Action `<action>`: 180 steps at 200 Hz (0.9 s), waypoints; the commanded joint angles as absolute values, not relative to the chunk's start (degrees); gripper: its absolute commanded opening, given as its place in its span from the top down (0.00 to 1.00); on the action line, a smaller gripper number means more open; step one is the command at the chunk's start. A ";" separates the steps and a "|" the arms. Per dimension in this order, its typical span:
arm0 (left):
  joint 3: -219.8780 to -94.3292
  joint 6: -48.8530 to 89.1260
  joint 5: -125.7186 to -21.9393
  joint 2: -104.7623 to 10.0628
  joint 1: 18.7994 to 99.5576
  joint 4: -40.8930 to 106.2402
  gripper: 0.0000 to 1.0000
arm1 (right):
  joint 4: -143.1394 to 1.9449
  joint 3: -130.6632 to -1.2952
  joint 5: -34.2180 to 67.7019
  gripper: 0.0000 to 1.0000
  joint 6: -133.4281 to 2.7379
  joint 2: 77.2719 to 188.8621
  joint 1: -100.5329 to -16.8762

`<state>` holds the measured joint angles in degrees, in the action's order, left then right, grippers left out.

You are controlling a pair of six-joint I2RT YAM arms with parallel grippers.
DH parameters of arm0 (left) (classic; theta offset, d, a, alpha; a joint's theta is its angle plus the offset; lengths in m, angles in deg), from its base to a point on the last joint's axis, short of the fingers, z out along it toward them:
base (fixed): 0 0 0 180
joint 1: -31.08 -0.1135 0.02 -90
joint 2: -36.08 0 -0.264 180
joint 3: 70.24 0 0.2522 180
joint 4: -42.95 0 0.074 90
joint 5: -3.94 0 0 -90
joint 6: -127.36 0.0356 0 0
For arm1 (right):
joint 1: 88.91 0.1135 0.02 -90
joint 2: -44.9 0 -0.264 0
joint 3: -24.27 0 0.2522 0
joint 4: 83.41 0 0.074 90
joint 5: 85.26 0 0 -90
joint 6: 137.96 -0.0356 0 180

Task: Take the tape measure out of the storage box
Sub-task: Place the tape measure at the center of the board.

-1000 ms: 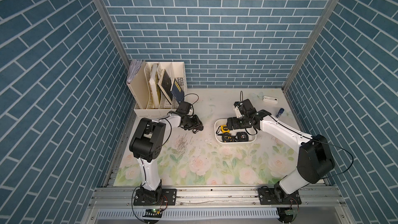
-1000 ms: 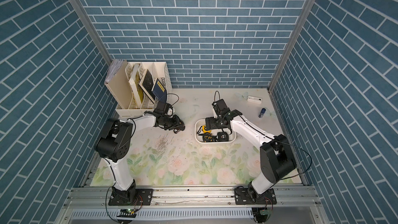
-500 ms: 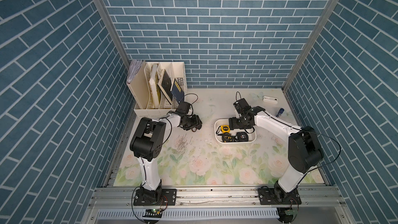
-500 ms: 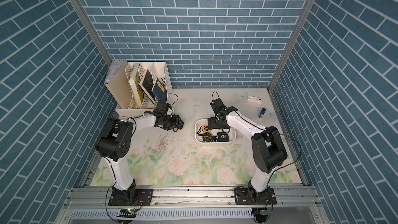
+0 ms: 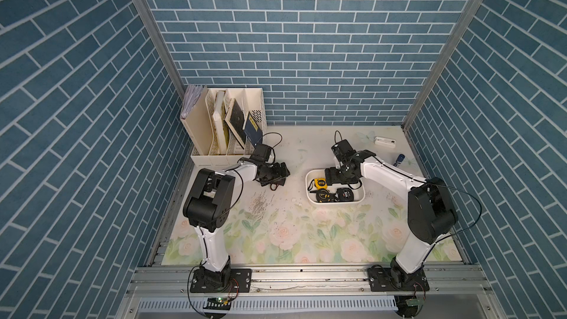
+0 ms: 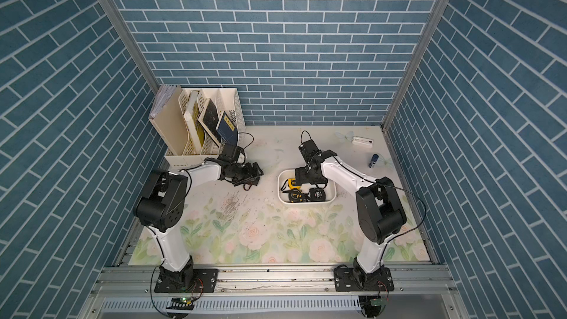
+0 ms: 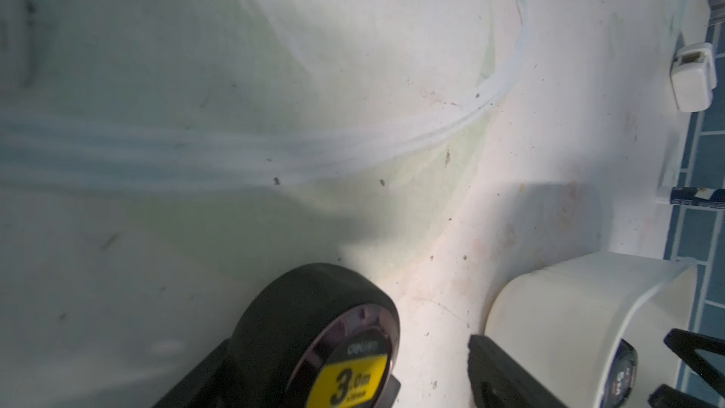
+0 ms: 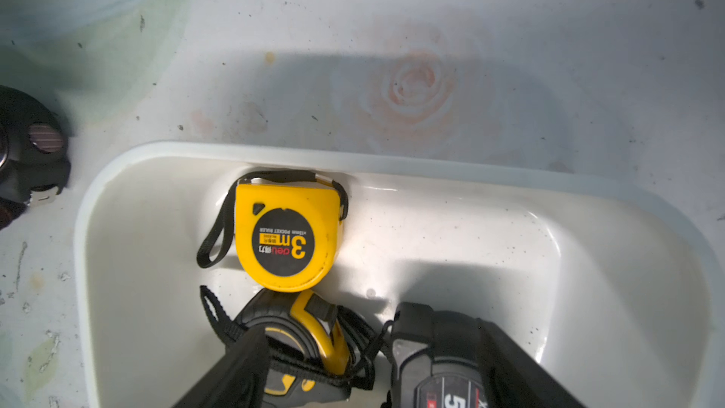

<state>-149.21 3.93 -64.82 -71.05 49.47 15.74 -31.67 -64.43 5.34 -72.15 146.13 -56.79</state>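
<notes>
The storage box is a shallow white tub right of the table's middle. Three tape measures lie in it: a yellow tape measure, a black-and-yellow tape measure and a black tape measure. My right gripper is above the box, open, its fingers straddling the last two. Another black tape measure rests on the table left of the box. My left gripper stands open around it, with a gap on one side.
A cream file organizer with books stands at the back left, just behind the left arm. A small white device and a blue tube lie at the back right. Grey specks are scattered in front of the left gripper.
My left gripper has opened, letting go of the black tape measure on the table. The right arm's elbow has swung inward while its gripper came lower over the box.
</notes>
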 commanded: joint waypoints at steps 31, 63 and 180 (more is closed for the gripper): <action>-147.19 4.92 -71.14 -66.33 48.83 7.03 0.02 | -33.15 -66.52 7.92 0.14 -73.00 148.77 -56.49; -147.11 3.83 -73.98 -61.23 48.75 5.99 0.01 | -34.21 -67.64 8.10 0.16 -73.40 150.64 -55.23; -148.60 0.53 -82.89 -49.01 48.75 4.23 0.00 | -38.41 -69.70 2.94 0.20 -77.00 157.21 -50.79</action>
